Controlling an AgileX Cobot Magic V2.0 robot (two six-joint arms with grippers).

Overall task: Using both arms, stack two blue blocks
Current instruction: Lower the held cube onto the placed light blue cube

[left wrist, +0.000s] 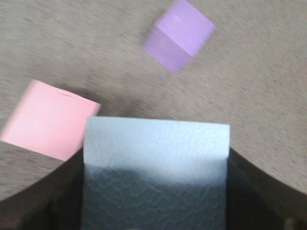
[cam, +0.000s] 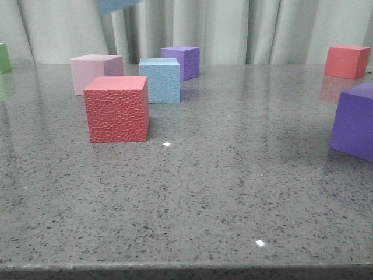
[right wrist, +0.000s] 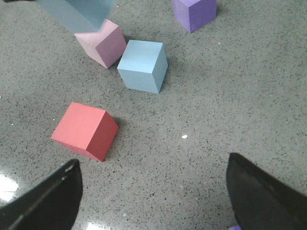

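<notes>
Grey speckled stone table point(cam: 233, 192), glossy, with light glints. Directly on it: red cube point(cam: 116, 109) at 10 o'clock from table centre; pale pink cube point(cam: 95, 72) behind it; blue block point(cam: 159, 80) just beside the pink; purple cube point(cam: 182, 61) at 12; second red cube point(cam: 347, 61) at 2; larger-looking purple cube point(cam: 355, 121) at 3; green object point(cam: 4, 57), possibly a cube, cut off at 10.

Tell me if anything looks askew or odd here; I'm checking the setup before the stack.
One blue block hangs tilted in the air, high above the pink cube, gripped in the left hand. The other blue block sits flat on the table. Nothing looks spilled or damaged.
</notes>
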